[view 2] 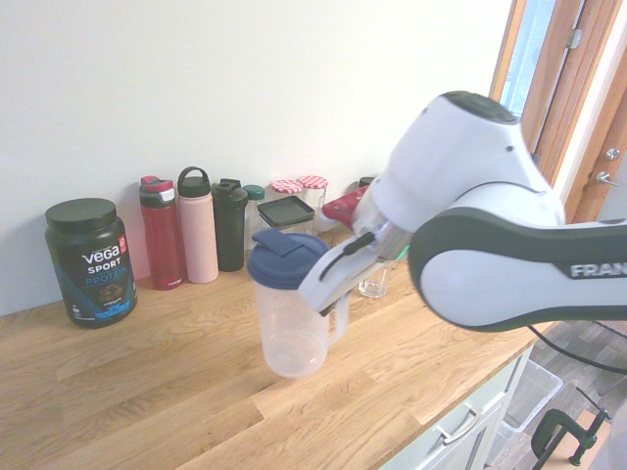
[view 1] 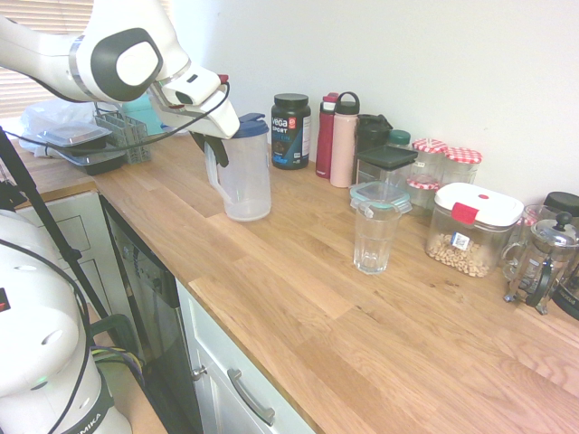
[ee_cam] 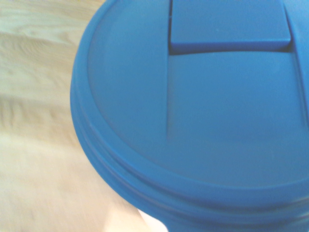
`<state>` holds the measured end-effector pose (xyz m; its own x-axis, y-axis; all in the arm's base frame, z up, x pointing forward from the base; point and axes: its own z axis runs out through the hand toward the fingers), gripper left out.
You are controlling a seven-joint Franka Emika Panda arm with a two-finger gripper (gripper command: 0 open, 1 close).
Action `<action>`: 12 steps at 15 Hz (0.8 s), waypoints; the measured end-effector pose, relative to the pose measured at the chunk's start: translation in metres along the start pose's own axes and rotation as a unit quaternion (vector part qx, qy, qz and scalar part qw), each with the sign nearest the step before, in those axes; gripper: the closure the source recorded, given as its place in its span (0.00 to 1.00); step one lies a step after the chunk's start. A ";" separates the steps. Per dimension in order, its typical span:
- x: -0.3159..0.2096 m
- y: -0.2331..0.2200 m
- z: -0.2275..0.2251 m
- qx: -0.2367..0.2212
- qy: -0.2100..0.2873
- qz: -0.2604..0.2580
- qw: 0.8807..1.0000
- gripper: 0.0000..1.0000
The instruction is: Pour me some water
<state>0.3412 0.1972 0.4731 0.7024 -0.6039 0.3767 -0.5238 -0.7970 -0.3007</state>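
Note:
A translucent plastic pitcher (view 1: 246, 181) with a blue lid (ee_cam: 217, 121) stands upright on the wooden counter (view 1: 298, 298); I cannot tell whether its base touches the wood. My gripper (view 1: 217, 149) comes down at its handle, fingers closed around the handle's top, also seen from the other side as gripper (view 2: 328, 302) beside the pitcher (view 2: 292, 328). A clear ribbed tumbler (view 1: 374, 237) stands to the right of the pitcher, about a hand's width from it; in the second exterior view the tumbler (view 2: 373, 284) is mostly behind my arm. Water is not discernible in either vessel.
Along the wall stand a black protein tub (view 1: 290, 131), a red bottle (view 1: 326, 136), a pink bottle (view 1: 344, 140), several jars and a red-latched container (view 1: 470, 231). A French press (view 1: 540, 262) is far right, a dish rack (view 1: 90, 140) far left.

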 end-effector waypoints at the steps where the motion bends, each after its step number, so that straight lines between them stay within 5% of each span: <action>1: 0.009 -0.016 0.005 -0.002 -0.002 0.011 1.000 1.00; 6: 0.014 -0.081 0.027 -0.015 -0.017 0.046 0.999 1.00; 12: -0.008 -0.095 0.032 -0.035 0.029 0.126 0.991 1.00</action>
<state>0.4008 0.2788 0.4703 0.5178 -0.7818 0.3474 -0.7123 -0.6189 -0.3311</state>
